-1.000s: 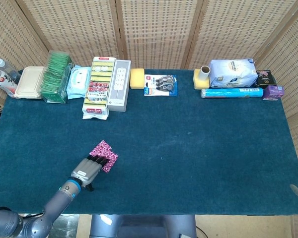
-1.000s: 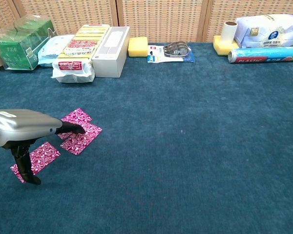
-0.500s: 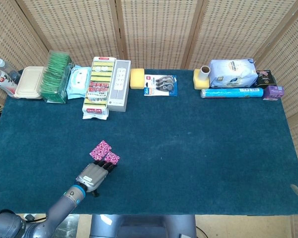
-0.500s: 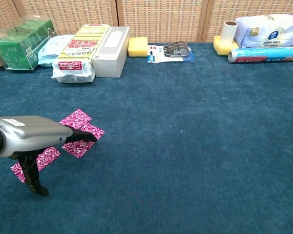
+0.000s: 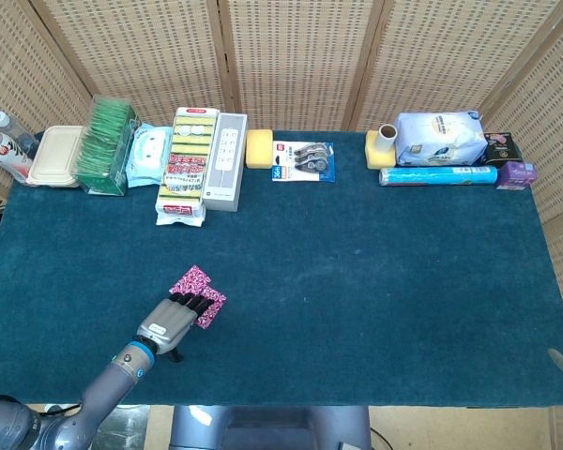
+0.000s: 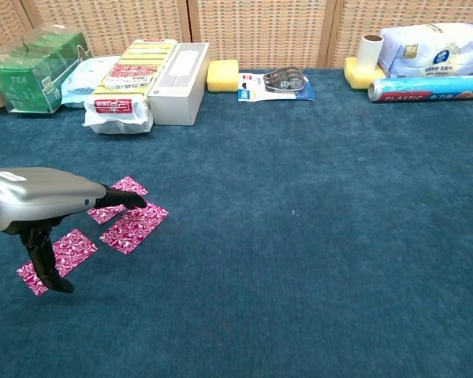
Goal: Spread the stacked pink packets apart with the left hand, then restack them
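The left hand is found low over the near-left part of the table, palm down, with its fingertips laid flat on the pink packets. Nothing is gripped; the fingers are extended and pressed on top, not curled around anything.

Three packets are recorded in the chest view. The nearest packet lies apart at the far left, close to the thumb. The rear packet is partly covered by the fingers. The front packet lies just right of it, the two appearing to touch or overlap slightly at one edge; which of these cannot be told.

The spreading step is judged to be in hand and largely accomplished. For the next move, either a final separation of the two adjoining packets or the start of gathering is called for, with flat sliding pressure to be kept so that thin packets do not buckle on the cloth.

In the head view, the hand hides most of the group, and only two pink patches are visible beyond the fingers. The separated packet is shown by the chest view alone.

Only a tip of the right hand is seen, at the right edge of the head view
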